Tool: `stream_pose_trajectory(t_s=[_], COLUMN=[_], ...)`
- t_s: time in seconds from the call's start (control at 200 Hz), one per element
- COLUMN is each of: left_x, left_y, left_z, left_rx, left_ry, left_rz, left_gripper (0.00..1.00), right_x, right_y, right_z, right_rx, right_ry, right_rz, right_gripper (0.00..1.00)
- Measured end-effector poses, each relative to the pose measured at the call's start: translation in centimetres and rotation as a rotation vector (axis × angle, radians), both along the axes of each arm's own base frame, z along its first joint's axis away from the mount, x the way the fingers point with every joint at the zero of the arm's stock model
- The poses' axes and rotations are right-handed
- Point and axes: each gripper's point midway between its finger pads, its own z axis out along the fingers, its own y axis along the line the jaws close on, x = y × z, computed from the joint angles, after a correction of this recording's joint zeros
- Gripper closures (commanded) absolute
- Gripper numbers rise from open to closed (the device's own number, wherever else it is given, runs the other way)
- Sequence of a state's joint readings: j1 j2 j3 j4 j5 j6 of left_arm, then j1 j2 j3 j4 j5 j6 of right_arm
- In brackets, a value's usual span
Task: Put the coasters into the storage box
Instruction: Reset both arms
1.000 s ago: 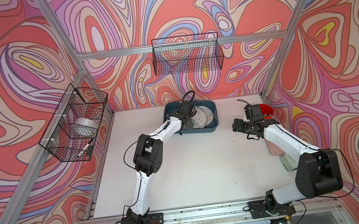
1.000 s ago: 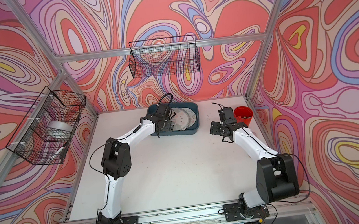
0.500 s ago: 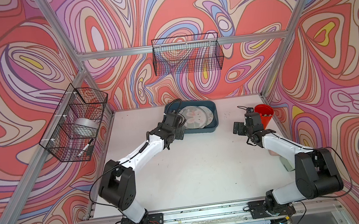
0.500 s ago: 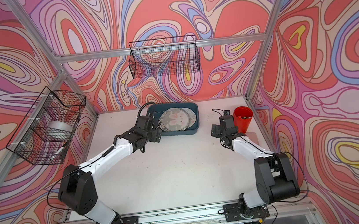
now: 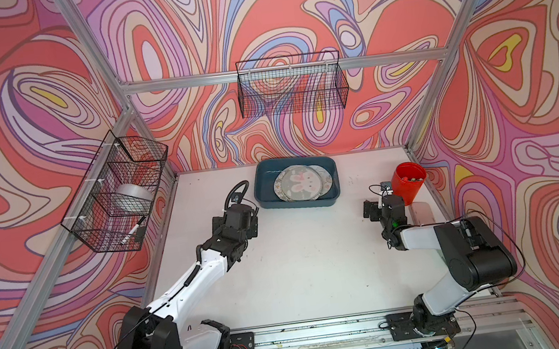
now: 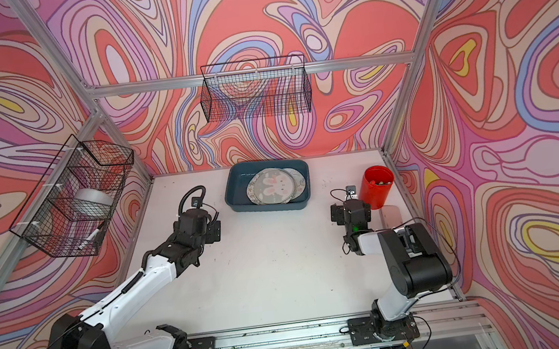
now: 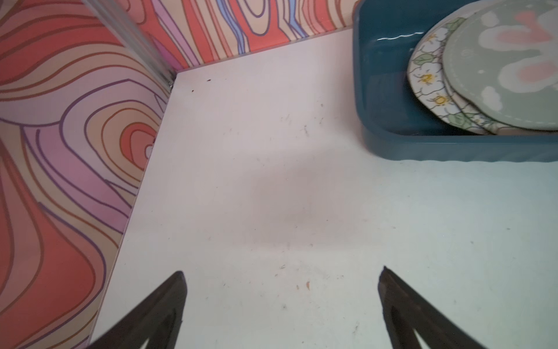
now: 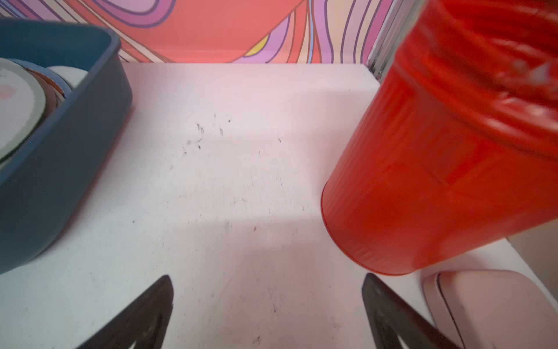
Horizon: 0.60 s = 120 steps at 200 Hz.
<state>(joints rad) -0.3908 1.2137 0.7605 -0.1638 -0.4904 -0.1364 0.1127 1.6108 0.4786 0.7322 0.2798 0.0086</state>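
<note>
The teal storage box (image 5: 261, 193) (image 6: 234, 196) stands at the back middle of the white table. Inside it, several coasters (image 5: 302, 184) (image 6: 274, 187) lie overlapping, with a rabbit print on top. My left gripper (image 5: 235, 225) (image 6: 196, 227) hovers open and empty over bare table, in front of and to the left of the box. The left wrist view shows its open gripper (image 7: 282, 272), the box wall (image 7: 453, 149) and the coasters (image 7: 498, 84). My right gripper (image 5: 383, 206) (image 6: 350, 212) (image 8: 267, 278) is open and empty, between the box (image 8: 60, 181) and the cup.
A red cup (image 5: 407, 178) (image 8: 437, 166) stands at the back right, close to the right gripper. A pale pink lidded case (image 5: 422, 213) (image 8: 489, 308) lies by the right edge. Black wire baskets hang on the back wall (image 5: 291, 86) and left wall (image 5: 119, 193).
My left arm has drawn back out of the storage box toward the front left, uncovering the coasters. My right arm has lowered its gripper beside the cup.
</note>
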Motion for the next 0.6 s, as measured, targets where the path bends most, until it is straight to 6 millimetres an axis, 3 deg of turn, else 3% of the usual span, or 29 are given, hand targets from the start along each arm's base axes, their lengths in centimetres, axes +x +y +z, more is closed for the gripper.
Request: stream_pose_trajectory(t_s=[0.065,0.145,0.225,0.421,0.531,0.601], left_x=[-0.3,-0.5,-0.4,0.4,0.4,0.8], left_y=[1.6,3.1,4.0,4.5,4.8,4.8], left_z=[-0.7,-1.5,-2.2,-5.3,-8.1,-8.5], left_rx=[-0.003,-0.007,-0.007,0.007,0.048,0.054], left_ry=[-0.007,-0.014,-0.035,-0.065,-0.042,-0.06], left_rz=[0.041,0.083,0.102,0.087,0.071,0.059], left_gripper=[0.0,0.0,0.0,0.0,0.0,0.0], right_x=[-0.9,-2.4,-2.7,-0.9,-0.7,-0.7], right_y=[-0.1,-0.3,-0.2,0.1,0.2,0.2], right_z=[0.0,-1.4,-2.3,0.6,1.1,1.1], right_rx=[-0.004,-0.014,-0.028,-0.023,-0.021,-0.021], right_ry=[-0.07,-0.089,-0.085,-0.188,-0.204,-0.205], right_rz=[0.004,0.008,0.016,0.02,0.02,0.02], right_gripper=[0.02,0.02,0.02,0.02,0.02,0.02])
